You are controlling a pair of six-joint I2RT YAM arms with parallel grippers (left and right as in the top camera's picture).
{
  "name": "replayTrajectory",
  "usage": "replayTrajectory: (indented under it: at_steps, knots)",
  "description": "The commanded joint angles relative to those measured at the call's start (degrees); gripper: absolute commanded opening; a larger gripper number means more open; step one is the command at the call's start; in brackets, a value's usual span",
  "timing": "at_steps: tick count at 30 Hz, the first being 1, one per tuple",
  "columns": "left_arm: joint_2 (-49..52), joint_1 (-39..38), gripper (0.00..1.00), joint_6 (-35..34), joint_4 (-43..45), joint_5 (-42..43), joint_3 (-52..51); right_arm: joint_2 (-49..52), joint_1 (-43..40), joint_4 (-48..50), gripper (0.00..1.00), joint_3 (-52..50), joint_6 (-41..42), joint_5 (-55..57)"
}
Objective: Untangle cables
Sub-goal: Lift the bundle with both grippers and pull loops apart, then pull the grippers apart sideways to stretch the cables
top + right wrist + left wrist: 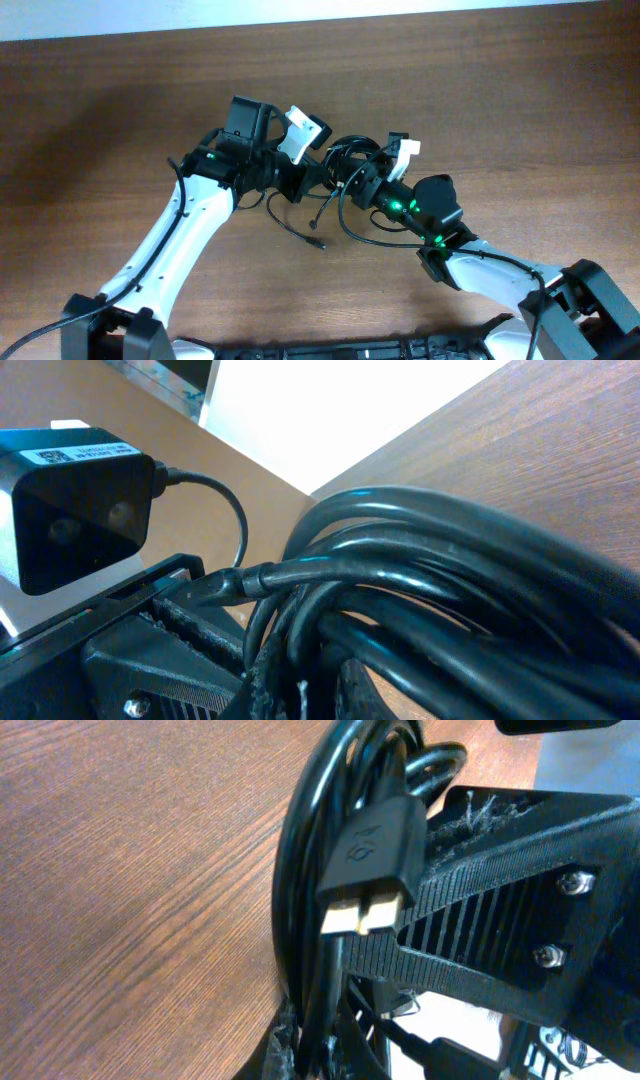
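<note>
Wood table (480, 90); cables (450, 560) bunched mid-table. Left pincer (316, 172) clamped on them at 9 o'clock, right pincer (354, 180) clamped at 3. Pulling apart could cinch the knot tighter.

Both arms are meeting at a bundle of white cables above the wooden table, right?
Not quite: the cables are black, not white, as the right wrist view shows close up. The left arm and right arm do meet at them above the wooden table.
</note>
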Motion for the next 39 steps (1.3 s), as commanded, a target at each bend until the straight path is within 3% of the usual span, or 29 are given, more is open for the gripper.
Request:
replayTrajectory:
  at_steps: [1,5,13,18,23,27,30,33,36,38,39]
  knots:
    - [-0.5,-0.8,0.00,1.5,0.2,-4.3,-0.2,0.6,-0.5,2.6,0.04,1.5,-0.7,-8.3]
    - [-0.5,-0.8,0.00,-2.5,0.2,-14.3,-0.2,0.6,-4.4,18.2,0.04,1.5,-0.5,-23.0]
    - [-0.5,-0.8,0.00,-2.5,-0.1,-9.9,-0.2,0.6,-12.4,19.8,0.04,1.5,5.7,-16.7]
    - [-0.6,-0.5,0.00,1.2,-1.3,-7.0,-0.2,0.6,-13.9,6.0,0.04,1.5,5.7,-0.6]
    - [-2.1,7.4,0.00,0.9,-5.8,-14.7,-0.2,0.6,-23.1,-7.9,0.04,1.5,5.6,-3.2]
    - [-3.1,16.6,0.00,-11.6,-1.8,-12.0,-0.2,0.6,-28.8,-18.9,0.04,1.5,4.8,-7.2]
    - [-3.1,18.2,0.00,-11.8,1.4,-0.7,-0.2,0.6,-29.2,-18.9,0.18,1.5,-1.6,-11.5]
    - [-3.1,16.5,0.00,-11.8,4.1,7.3,-0.2,0.6,-28.6,-16.0,0.51,1.5,-7.5,-20.3]
    - [-3.1,14.2,0.00,-11.9,5.9,7.5,-0.2,0.6,-25.1,-16.1,0.61,1.5,-12.9,-26.0]
    - [-3.1,12.8,0.00,-11.8,6.2,8.2,-0.2,0.6,-21.0,-16.1,0.72,1.5,-16.0,-24.0]
    - [-3.1,12.2,0.00,-11.3,6.1,8.4,-0.2,0.6,-18.8,-16.0,0.73,1.5,-15.2,-22.0]
